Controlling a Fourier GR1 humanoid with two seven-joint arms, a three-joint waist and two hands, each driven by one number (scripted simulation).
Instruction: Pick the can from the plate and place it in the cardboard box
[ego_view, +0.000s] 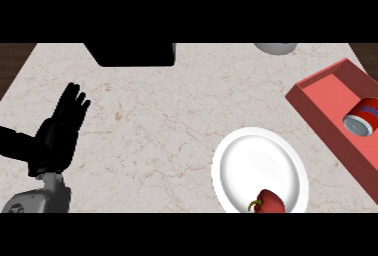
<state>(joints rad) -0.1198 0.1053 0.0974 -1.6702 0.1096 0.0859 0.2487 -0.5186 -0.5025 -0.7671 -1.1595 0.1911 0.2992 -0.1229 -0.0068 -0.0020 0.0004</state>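
Note:
A red and blue can (363, 116) lies on its side inside the reddish cardboard box (319, 113) at the right edge of the counter. The white plate (255, 165) sits to the left of the box, at the lower right, and carries only a red pepper-like fruit (269, 203) at its near rim. My left hand (60, 129) shows at the left, open with fingers straight up, far from the plate and box. My right hand does not show.
A black block-shaped object (136, 54) stands at the counter's far edge, left of centre. A grey round object (276, 47) is cut off at the top right. Dark wood shows beyond the marble counter's left corner (13, 62).

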